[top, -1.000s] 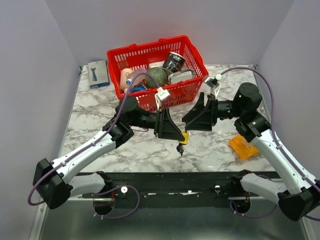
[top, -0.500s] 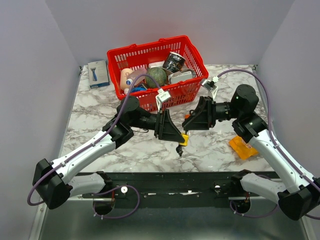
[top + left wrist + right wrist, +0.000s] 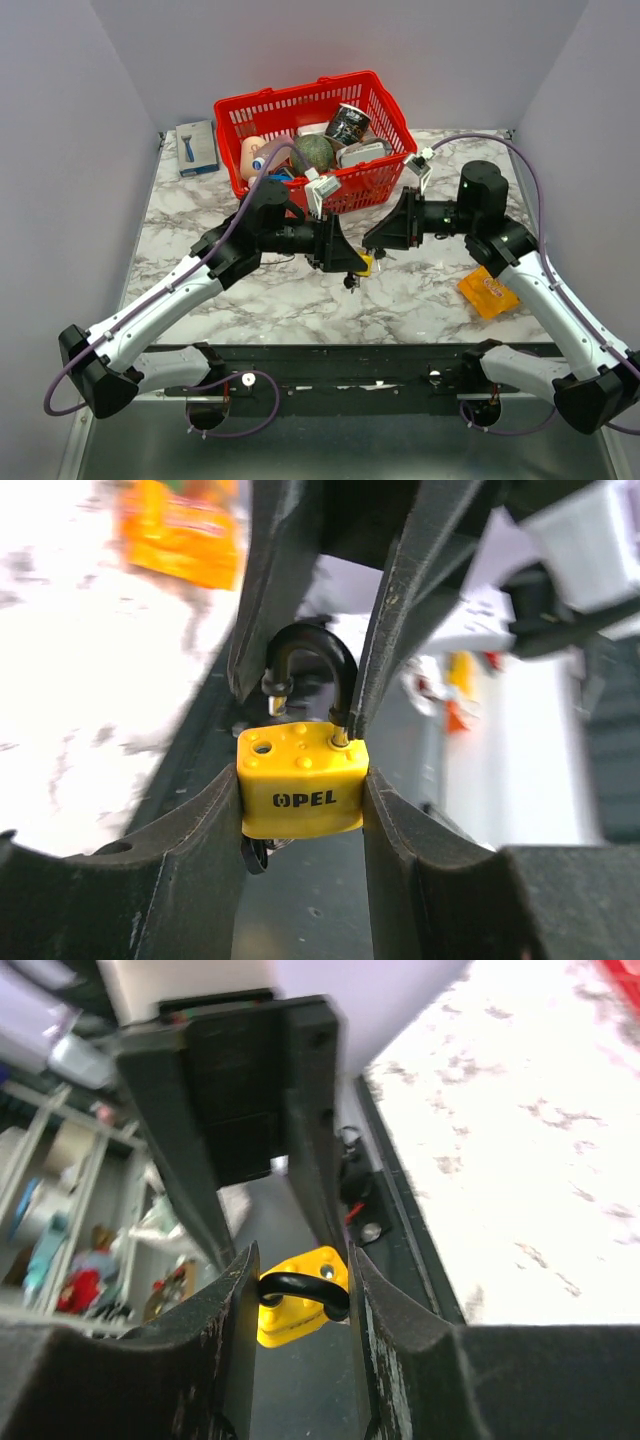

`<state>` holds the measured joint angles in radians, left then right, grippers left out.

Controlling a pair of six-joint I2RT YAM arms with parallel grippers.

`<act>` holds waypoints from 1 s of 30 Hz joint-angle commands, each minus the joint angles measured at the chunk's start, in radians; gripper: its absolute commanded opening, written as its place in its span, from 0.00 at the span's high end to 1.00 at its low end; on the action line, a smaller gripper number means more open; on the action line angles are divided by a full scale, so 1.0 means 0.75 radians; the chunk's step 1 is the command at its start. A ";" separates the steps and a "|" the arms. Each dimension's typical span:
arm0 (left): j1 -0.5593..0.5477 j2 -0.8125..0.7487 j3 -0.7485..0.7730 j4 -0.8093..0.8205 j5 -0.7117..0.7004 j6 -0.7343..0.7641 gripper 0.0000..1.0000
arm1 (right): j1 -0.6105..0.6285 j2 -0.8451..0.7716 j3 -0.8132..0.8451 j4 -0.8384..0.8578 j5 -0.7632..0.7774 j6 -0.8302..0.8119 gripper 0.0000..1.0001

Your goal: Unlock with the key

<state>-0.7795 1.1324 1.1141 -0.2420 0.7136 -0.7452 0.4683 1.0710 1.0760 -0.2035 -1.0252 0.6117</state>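
Left wrist view: the left gripper (image 3: 302, 798) is closed narrowly on the yellow padlock (image 3: 300, 770), its fingers pressed to both flanks of the body. The black shackle (image 3: 312, 645) points to 12 o'clock. One leg of the shackle seems to end just above a hole in the body. A dark piece (image 3: 255, 855), too blurred to name, hangs below the body at 7 o'clock.

The right gripper (image 3: 300, 1270) faces it with its fingers slightly parted on either side of the shackle. They are touching it and pinch it.

From above, the padlock is held over the marble table (image 3: 180, 230). A red basket (image 3: 360, 185) lies at 12 o'clock of it and an orange packet (image 3: 487, 294) at 4 o'clock.
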 commanded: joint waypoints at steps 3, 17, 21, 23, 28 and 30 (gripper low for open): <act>-0.102 0.108 0.261 -0.368 -0.662 0.298 1.00 | 0.022 0.059 0.163 -0.420 0.291 -0.132 0.77; -0.333 0.337 0.568 -0.653 -1.340 0.386 1.00 | 0.030 0.094 0.169 -0.479 0.700 0.056 0.76; -0.355 0.429 0.660 -0.722 -1.438 0.407 1.00 | 0.030 0.092 0.173 -0.459 0.753 0.111 0.76; -0.370 0.458 0.689 -0.769 -1.497 0.417 1.00 | 0.030 0.096 0.175 -0.459 0.768 0.127 0.76; -0.415 0.523 0.754 -0.798 -1.589 0.486 1.00 | 0.030 0.116 0.171 -0.457 0.796 0.188 0.76; -0.445 0.564 0.795 -0.820 -1.661 0.503 1.00 | 0.030 0.118 0.171 -0.457 0.809 0.211 0.77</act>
<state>-1.0855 1.5120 1.6375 -0.8444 -0.3328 -0.4175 0.4805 1.1561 1.1774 -0.5236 -0.4160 0.6857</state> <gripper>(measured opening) 0.507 0.426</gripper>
